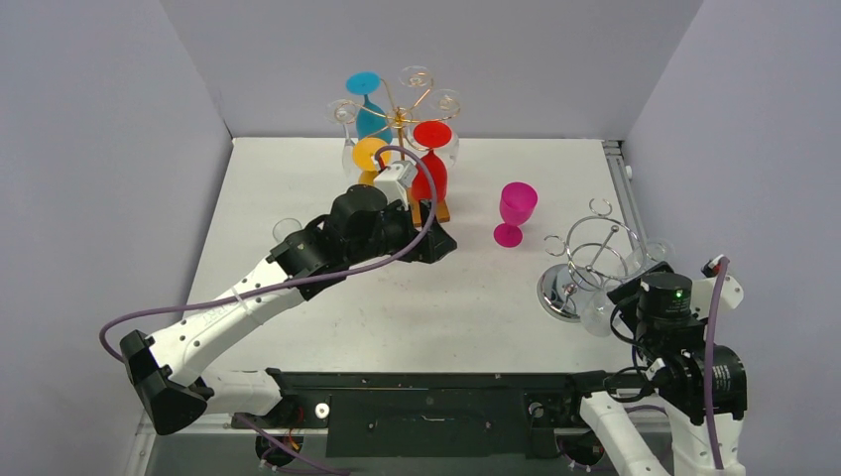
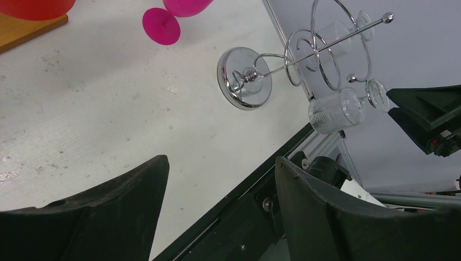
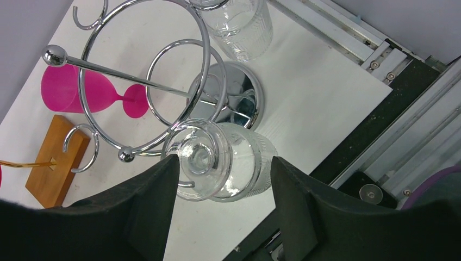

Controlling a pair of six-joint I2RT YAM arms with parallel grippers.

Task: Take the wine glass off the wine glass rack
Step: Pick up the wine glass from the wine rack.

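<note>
Reaching was in hand: left gripper [image 2: 220, 160], wide and empty, lay beside the far-centre wine glass rack [image 1: 399, 119] holding the red wine glass [image 1: 431, 174]; right gripper [image 3: 224, 159] was just short of a clear glass [image 3: 244, 157] on the near-right chrome stand [image 3: 228, 98], not yet gripping it; next likely needed closing, then unhooking.

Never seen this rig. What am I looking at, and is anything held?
Two robot arms on a white table. One picture looks down from above; the others come from a camera on each wrist. On the table: a gold rack hung with coloured glasses, a pink glass standing alone, a chrome stand with clear glasses. The left end effector, near the gold rack, is open and empty. The right end effector is just short of a clear glass on the chrome stand; it does not grip it yet.
</note>
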